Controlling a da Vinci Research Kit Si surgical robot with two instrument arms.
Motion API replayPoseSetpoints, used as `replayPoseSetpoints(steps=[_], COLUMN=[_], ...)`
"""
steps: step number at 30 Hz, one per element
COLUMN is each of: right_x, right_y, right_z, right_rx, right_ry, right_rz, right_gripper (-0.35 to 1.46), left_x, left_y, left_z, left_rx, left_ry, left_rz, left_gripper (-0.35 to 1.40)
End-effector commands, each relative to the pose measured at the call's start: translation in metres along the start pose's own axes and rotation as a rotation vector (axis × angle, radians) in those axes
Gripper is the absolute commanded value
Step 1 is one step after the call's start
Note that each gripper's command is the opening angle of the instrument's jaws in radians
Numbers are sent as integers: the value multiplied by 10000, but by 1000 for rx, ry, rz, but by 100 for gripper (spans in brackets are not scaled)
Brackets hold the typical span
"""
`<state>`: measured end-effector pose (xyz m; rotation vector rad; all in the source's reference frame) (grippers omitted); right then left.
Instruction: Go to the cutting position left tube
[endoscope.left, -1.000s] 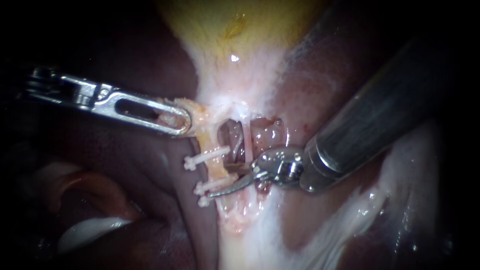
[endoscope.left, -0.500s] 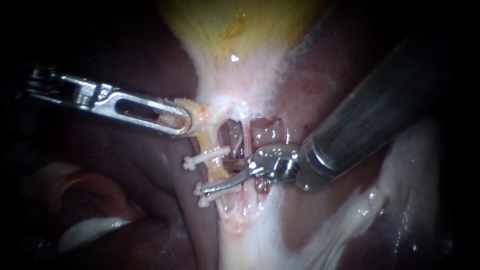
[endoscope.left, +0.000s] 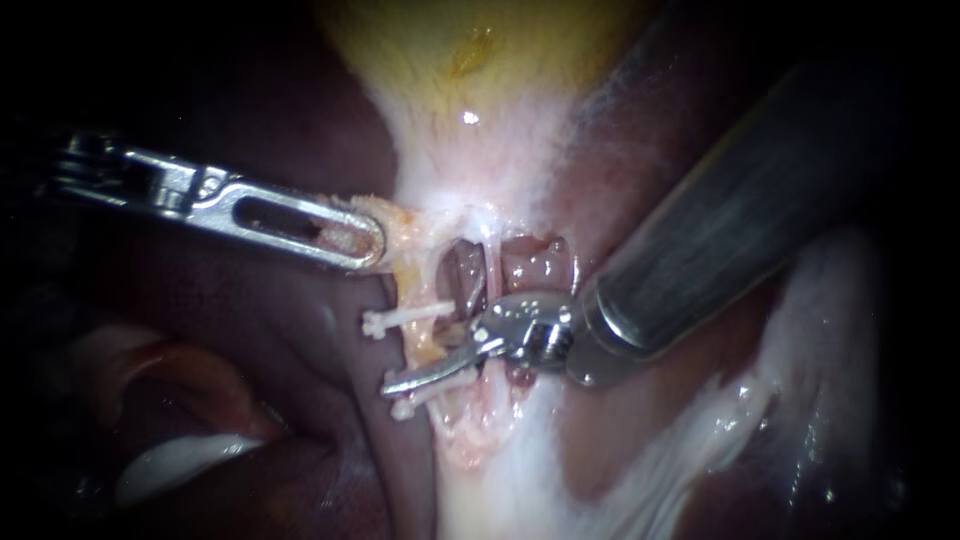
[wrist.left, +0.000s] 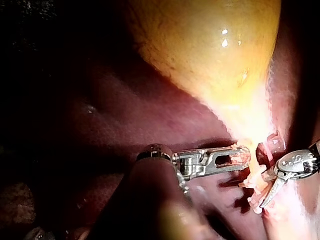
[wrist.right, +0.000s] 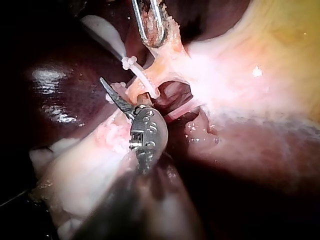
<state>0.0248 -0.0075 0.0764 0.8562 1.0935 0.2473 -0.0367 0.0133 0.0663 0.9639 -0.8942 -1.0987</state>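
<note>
Behind the left tube (endoscope.left: 424, 338), one half of the right instrument's (endoscope.left: 430, 365) claw is hidden; only the near curved blade shows across it. Whether the pale tissue (endoscope.left: 402, 226) pinched in the left instrument's (endoscope.left: 365, 240) claw includes the tube itself cannot be told. Well away from the tube, both shafts fade into darkness. Above the tube, the gallbladder (endoscope.left: 450, 60) is cut off by the edge.

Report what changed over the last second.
My right instrument slid further toward the left tube, and its open blades now reach across the tube among the clips. My left instrument kept its grip on the tissue. The tube and clips stayed put.
</note>
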Motion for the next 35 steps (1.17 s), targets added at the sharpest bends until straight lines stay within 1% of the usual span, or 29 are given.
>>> replayPoseSetpoints(steps=[1,5,11,14,24,35], right_x=[-1,-2,2,3,3,2], right_y=[1,3,7,9,12,12], right_z=[2,10,17,21,28,28], right_rx=[7,31,32,34,30,30], right_ry=[3,10,27,44,53,53], right_rz=[-6,-9,-21,-23,-24,-25], right_gripper=[109,109,111,113,116,116], left_x=[0,-1,-3,-4,-8,-8], left_y=[0,0,1,2,8,9], left_z=[0,1,2,2,2,1], left_rx=[-1,-1,-1,-1,-3,-2], left_ry=[-1,-1,-1,-1,-3,-3], left_rz=[0,-1,-1,-1,-2,-2], left_gripper=[-23,-23,-23,-23,-23,-23])
